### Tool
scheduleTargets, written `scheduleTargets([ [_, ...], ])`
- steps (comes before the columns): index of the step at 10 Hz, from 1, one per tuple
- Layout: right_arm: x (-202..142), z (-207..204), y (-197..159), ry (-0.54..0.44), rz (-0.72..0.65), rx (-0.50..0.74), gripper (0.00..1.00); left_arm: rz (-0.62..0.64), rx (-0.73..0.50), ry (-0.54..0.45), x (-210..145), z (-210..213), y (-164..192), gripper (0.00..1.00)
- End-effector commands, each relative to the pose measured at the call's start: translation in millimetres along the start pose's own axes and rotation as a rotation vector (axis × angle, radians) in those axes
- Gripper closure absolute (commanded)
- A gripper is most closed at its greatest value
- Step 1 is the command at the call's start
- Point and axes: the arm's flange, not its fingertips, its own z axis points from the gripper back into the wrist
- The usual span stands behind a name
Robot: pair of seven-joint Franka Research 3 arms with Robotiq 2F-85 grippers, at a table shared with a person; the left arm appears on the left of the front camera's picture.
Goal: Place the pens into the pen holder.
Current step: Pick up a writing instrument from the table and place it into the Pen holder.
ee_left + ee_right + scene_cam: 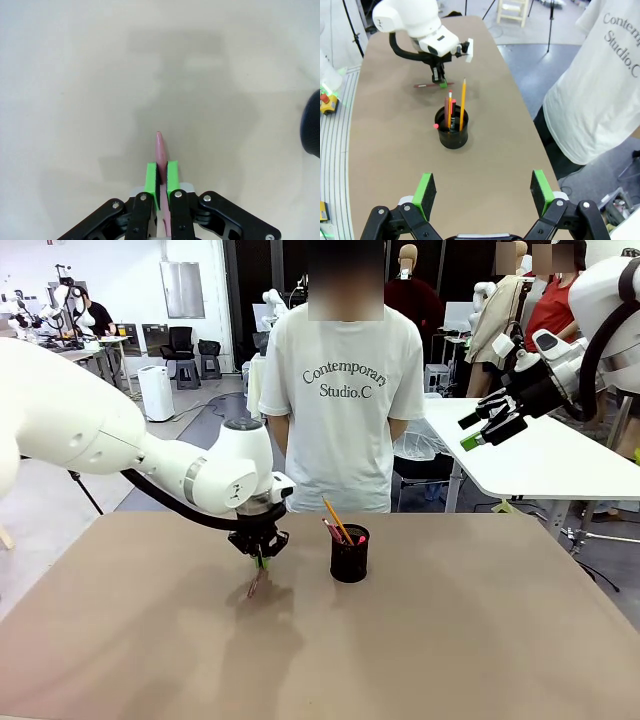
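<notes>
A reddish-brown pen (pixel 256 582) lies on the brown table, and my left gripper (pixel 262 558) is shut on its end, pointing straight down. In the left wrist view the green pads (pixel 152 178) clamp the pen (pixel 160 147), whose tip sticks out past them. The black mesh pen holder (pixel 349 554) stands just right of that gripper and holds a yellow pencil (pixel 335 520) and a black pen with red ends (pixel 451 120). My right gripper (pixel 485 426) hangs open and high at the right, holding nothing. Its own view looks down on the holder (pixel 451 134) and the gripped pen (pixel 426 85).
A person in a white T-shirt (pixel 345 390) stands at the far edge of the table, behind the holder. A white table (pixel 540 455) stands at the back right. Bare brown tabletop (pixel 420 650) spreads in front of and beside the holder.
</notes>
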Motion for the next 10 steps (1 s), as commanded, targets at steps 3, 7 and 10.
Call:
scheduleTargets([
  [3,3,1,-2,-0.003,0.007,0.002,0.00,-0.017,-0.254,-0.017,-38,87,43,1.00],
  [7,3,1,-2,-0.003,0.007,0.002,0.00,-0.272,-0.787,-0.145,-59,160,69,1.00],
  [10,3,1,-2,-0.003,0.007,0.002,0.00,-0.490,-0.996,-0.457,-67,180,80,1.00],
])
